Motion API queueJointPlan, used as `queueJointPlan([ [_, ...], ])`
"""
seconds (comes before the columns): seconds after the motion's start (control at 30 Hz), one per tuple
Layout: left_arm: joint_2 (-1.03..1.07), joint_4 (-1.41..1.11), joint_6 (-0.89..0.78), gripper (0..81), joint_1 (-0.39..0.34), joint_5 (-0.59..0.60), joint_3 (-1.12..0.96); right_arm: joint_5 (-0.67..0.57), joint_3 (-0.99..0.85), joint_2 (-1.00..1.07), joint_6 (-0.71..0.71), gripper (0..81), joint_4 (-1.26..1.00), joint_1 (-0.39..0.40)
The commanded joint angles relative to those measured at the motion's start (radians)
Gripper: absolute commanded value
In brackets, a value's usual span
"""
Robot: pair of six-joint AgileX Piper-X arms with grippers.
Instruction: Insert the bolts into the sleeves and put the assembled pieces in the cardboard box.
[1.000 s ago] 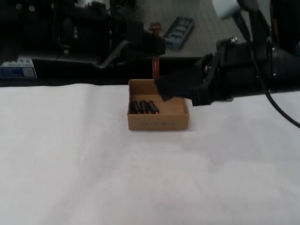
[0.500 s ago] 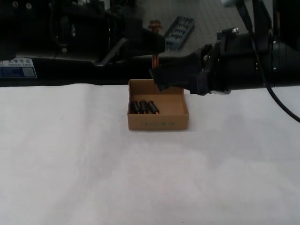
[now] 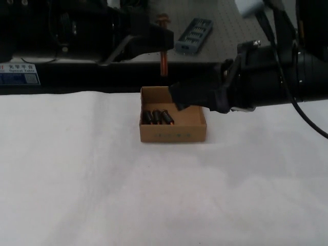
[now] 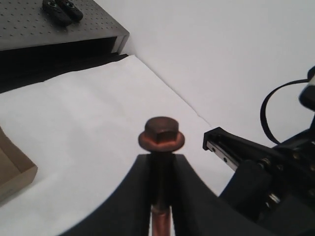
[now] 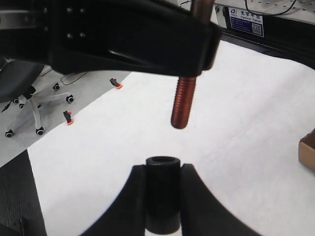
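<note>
My left gripper (image 4: 161,164) is shut on a copper bolt (image 4: 161,135) and holds it upright, head up, behind and above the cardboard box (image 3: 173,134). In the high view the bolt (image 3: 163,61) hangs from the left gripper (image 3: 162,42). My right gripper (image 5: 163,172) is shut on a black sleeve (image 5: 163,189), upright with its bore facing up. The bolt's threaded end (image 5: 183,105) hangs a short gap above the sleeve, slightly to one side. In the high view the right gripper (image 3: 180,97) sits over the box's back edge. Three assembled pieces (image 3: 158,117) lie in the box.
White cloth (image 3: 102,179) covers the bench in front of the box. A blue rack (image 3: 193,35) lies on the perforated table behind. Both dark arms crowd the space just behind the box. An office chair (image 5: 19,98) stands on the floor beyond the bench edge.
The left gripper has carried the bolt a little up and to the left. The right gripper rose with the sleeve, then dropped back near the box's rear edge.
</note>
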Motion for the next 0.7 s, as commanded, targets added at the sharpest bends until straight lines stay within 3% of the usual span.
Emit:
queueJointPlan([
  [0.0,-0.018,-0.023,-0.037,0.6,0.001,0.008,-0.004,-0.004,-0.003,0.0,-0.009,2.5,-0.006,0.0],
  [0.67,-0.03,-0.023,-0.114,0.6,0.001,0.046,-0.004,-0.004,-0.003,0.0,-0.009,2.5,-0.042,0.0],
])
